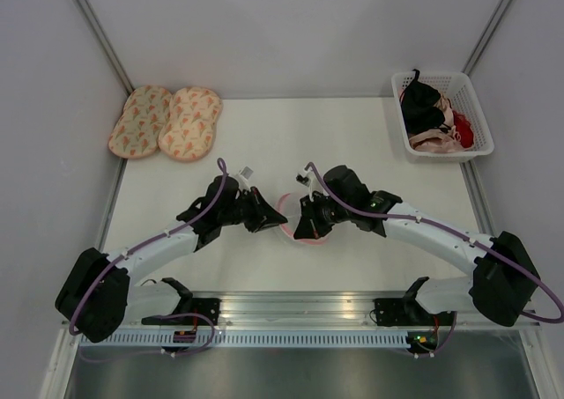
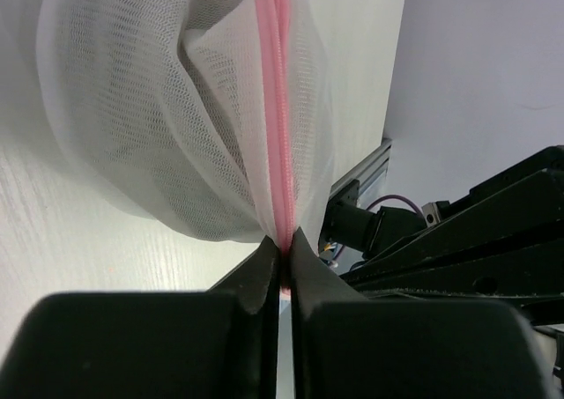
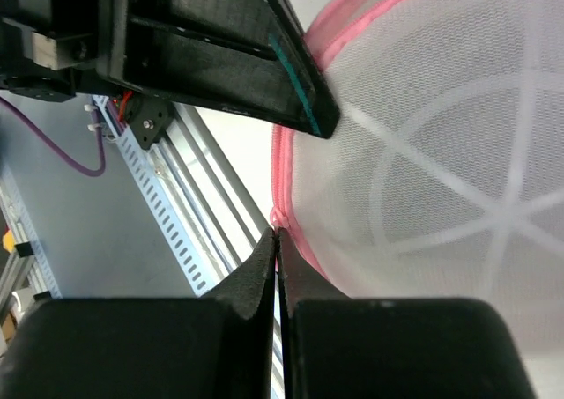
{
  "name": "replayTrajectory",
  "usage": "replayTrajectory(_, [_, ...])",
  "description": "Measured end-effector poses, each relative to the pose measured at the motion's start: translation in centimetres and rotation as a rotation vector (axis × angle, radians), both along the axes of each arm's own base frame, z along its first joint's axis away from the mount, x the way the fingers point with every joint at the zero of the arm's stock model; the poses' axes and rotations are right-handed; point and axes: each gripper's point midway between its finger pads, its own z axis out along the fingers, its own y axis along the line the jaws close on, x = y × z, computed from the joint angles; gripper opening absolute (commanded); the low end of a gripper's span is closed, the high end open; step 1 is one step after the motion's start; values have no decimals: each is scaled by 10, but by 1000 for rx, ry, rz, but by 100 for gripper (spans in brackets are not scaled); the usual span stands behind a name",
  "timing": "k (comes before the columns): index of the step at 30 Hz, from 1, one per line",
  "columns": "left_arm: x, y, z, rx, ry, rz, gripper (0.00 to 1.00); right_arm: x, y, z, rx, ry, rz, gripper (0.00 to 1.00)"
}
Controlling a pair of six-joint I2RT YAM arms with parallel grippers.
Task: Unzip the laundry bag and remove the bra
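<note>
1. The laundry bag (image 1: 291,225) (image 2: 159,108) (image 3: 441,152) is on the table (image 1: 264,144), front middle, right between our two grippers.
2. Left gripper (image 1: 267,216) (image 2: 282,240): jaws are closed, clamped on the bag's pink zipper (image 2: 275,108). In the left wrist view the zipper strip runs straight up from the fingertips, with white mesh bunched in folds on both sides.
3. Right gripper (image 1: 306,223) (image 3: 276,234): jaws are pressed together, with the bag's pink trim (image 3: 282,179) caught at the tips on the bag's edge.
4. The right wrist view shows the round mesh face with its white spoke ribs and the pink trim around the rim.
5. Bra: we can't make it out through the mesh in any view.
6. A white basket (image 1: 441,77) sits in the back right corner holding black, pink and red garments, well apart from the bag.
7. Two peach pads (image 1: 167,121) lie side by side at back left, touching each other.
</note>
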Motion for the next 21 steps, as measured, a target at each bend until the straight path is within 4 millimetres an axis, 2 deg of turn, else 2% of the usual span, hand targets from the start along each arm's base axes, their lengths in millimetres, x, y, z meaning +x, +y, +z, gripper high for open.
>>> replayTrajectory(7, [0, 4, -7, 34, 7, 12, 2, -2, -12, -15, -84, -10, -3, 1])
replayTrajectory(13, [0, 13, -12, 74, 9, 26, 2, -2, -37, -56, -299, 7, -50, 0])
replayTrajectory(17, [0, 18, -11, 93, -4, 29, 2, 15, -71, -77, -493, -45, -185, 1])
replayTrajectory(21, [0, 18, -9, 103, -21, 15, 2, 40, -98, -81, -636, -128, -342, 1])
